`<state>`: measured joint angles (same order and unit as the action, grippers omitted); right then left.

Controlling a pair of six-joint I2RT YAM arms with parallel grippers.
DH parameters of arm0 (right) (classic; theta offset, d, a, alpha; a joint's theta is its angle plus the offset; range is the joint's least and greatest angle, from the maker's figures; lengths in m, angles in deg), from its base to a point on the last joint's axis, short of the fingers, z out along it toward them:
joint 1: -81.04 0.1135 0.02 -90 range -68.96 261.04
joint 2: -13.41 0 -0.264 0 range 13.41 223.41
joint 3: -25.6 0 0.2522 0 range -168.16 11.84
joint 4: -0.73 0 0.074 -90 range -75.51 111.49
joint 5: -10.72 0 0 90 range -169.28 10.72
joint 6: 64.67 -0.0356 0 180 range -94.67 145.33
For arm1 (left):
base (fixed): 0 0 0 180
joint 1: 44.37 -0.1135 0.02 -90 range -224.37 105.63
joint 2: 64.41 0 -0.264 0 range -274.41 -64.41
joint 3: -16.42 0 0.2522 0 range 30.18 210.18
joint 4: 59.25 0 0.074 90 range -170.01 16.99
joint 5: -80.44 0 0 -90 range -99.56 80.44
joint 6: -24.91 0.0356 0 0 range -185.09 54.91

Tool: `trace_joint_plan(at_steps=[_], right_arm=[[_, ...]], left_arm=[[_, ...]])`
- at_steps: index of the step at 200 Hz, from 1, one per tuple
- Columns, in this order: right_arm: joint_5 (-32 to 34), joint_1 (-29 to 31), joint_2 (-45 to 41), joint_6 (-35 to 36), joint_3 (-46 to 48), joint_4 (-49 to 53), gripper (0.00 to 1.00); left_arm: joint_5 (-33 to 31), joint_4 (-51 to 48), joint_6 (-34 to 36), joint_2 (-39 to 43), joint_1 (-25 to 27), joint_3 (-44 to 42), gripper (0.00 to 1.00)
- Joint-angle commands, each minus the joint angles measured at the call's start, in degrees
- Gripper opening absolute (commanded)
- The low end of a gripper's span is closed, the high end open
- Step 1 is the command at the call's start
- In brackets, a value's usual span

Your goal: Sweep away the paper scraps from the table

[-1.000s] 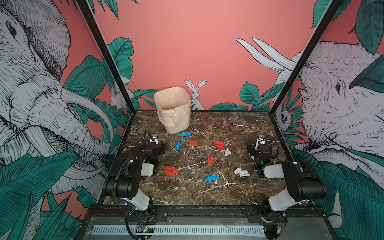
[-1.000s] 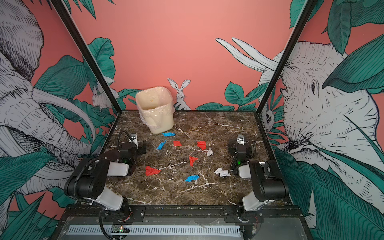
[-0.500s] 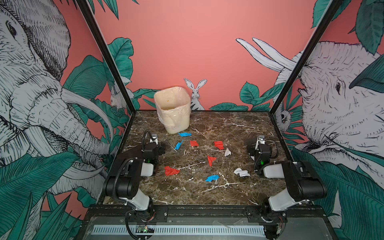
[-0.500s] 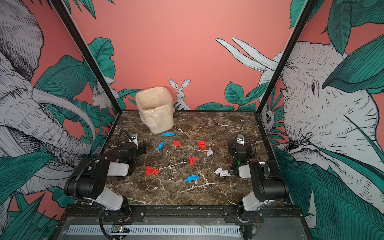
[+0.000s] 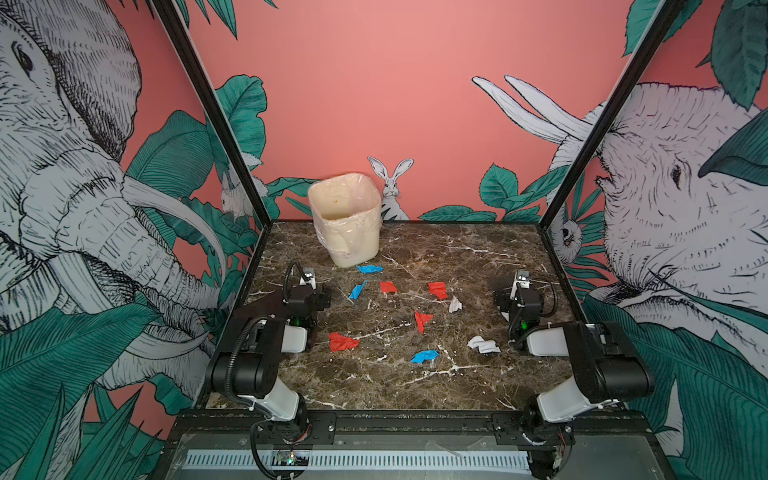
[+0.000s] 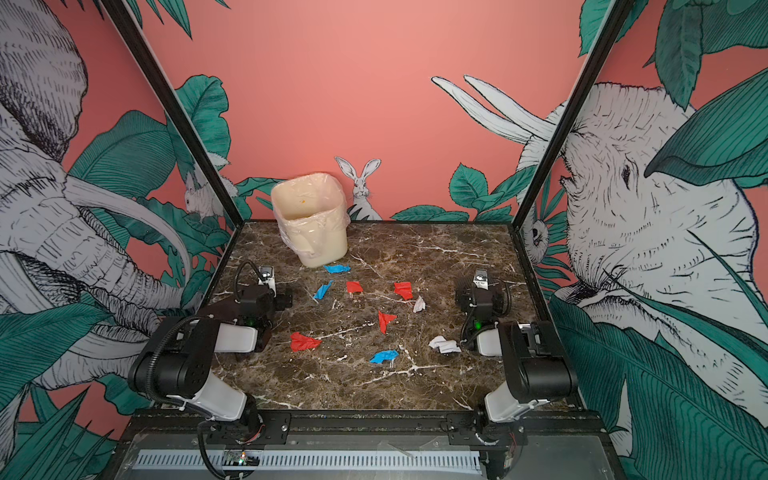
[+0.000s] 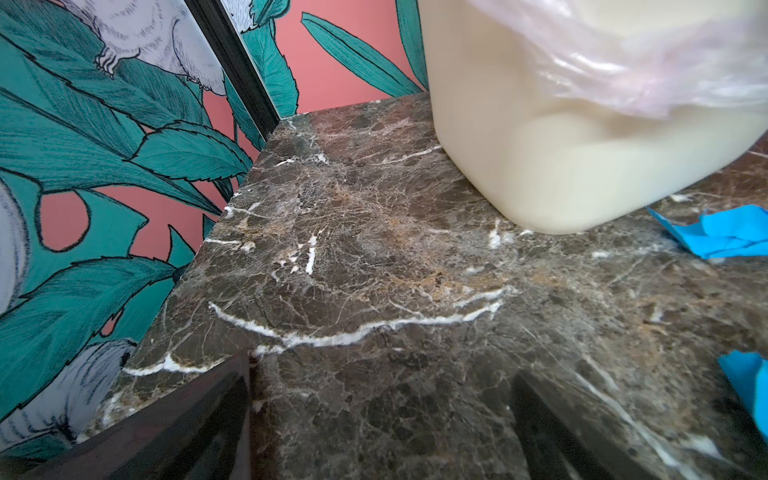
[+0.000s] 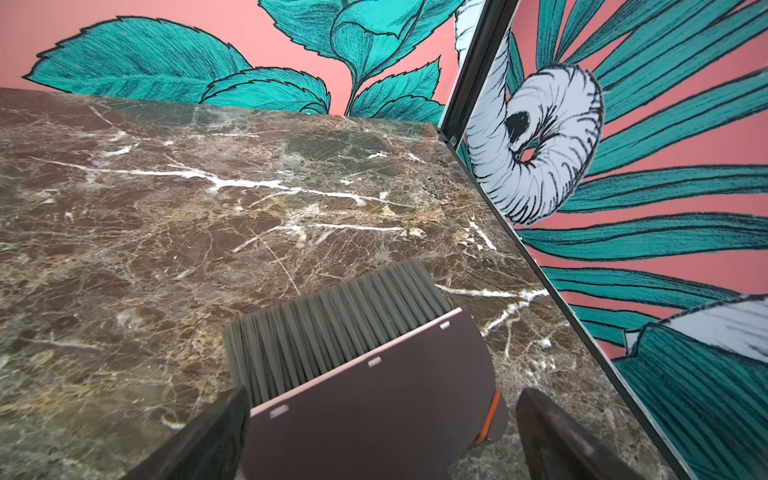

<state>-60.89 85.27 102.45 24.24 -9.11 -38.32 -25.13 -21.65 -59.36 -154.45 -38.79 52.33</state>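
Several red, blue and white paper scraps lie scattered across the middle of the marble table in both top views. One blue scrap lies beside the bin. My left gripper sits low at the table's left side. It is open over bare marble, with nothing between its fingers. My right gripper sits at the right side, open above a brush with grey bristles and a dark body. A gap shows between the brush and its fingers.
A cream plastic-lined bin stands at the back left of the table, just ahead of the left gripper. A dark brown flat piece lies under the left arm. Patterned walls close the table's back and sides.
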Motion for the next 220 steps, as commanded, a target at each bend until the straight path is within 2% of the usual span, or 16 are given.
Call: trace_joint_plan(at_steps=[1, 32, 44, 56, 80, 95, 108, 123, 137, 166, 194, 206, 220], right_arm=[[-0.5, -0.2, -0.1, -0.3, -0.5, -1.5, 0.99], [-1.4, -0.4, -1.4, -0.2, -1.5, 0.8, 0.99], [-2.2, -0.2, -5.8, 0.3, -4.0, 9.2, 0.99], [-0.2, 0.2, -10.8, -0.4, -7.1, 19.8, 0.99], [2.2, 0.4, -18.4, -8.4, -12.5, 40.3, 0.99], [4.8, 0.3, -21.6, -14.9, -15.4, 53.3, 0.99], [5.2, 0.1, -23.0, -17.9, -18.5, 65.3, 0.99], [2.4, -1.6, -23.1, -19.7, -21.6, 75.9, 0.99], [-2.2, -6.7, -22.5, -21.2, -24.5, 84.3, 0.99], [-10.1, -18.0, -19.8, -21.4, -27.6, 90.2, 0.99], [-17.8, -21.1, -16.1, -24.6, -26.8, 84.7, 0.99], [-18.9, -21.3, -14.4, -24.5, -26.6, 82.7, 0.99], [-17.1, -21.4, -12.1, -22.1, -27.6, 83.6, 0.99]], left_arm=[[0.4, 0.9, -0.6, 1.0, -0.3, 0.3, 1.00], [-0.6, 2.2, 0.2, 1.7, -0.2, 0.3, 1.00], [-0.6, -7.0, 0.1, 6.6, -0.1, 2.9, 1.00], [-0.7, -20.0, -0.6, 12.2, -0.1, 6.6, 1.00], [-2.5, -34.4, -1.3, 20.1, 0.9, 10.2, 1.00], [-6.1, -42.6, -2.2, 24.1, 3.1, 11.6, 1.00], [-7.9, -48.7, -3.6, 27.2, 5.2, 12.4, 1.00], [-7.5, -54.5, -5.4, 29.8, 7.7, 13.3, 1.00], [-7.5, -58.0, -5.9, 31.5, 9.7, 13.8, 1.00], [-6.4, -61.3, -6.6, 33.8, 11.5, 14.3, 1.00], [-6.1, -61.8, -6.5, 34.1, 11.5, 14.6, 1.00], [-5.7, -61.9, -6.5, 34.2, 11.7, 14.7, 1.00], [-4.7, -62.5, -6.7, 34.5, 11.6, 14.9, 1.00]])
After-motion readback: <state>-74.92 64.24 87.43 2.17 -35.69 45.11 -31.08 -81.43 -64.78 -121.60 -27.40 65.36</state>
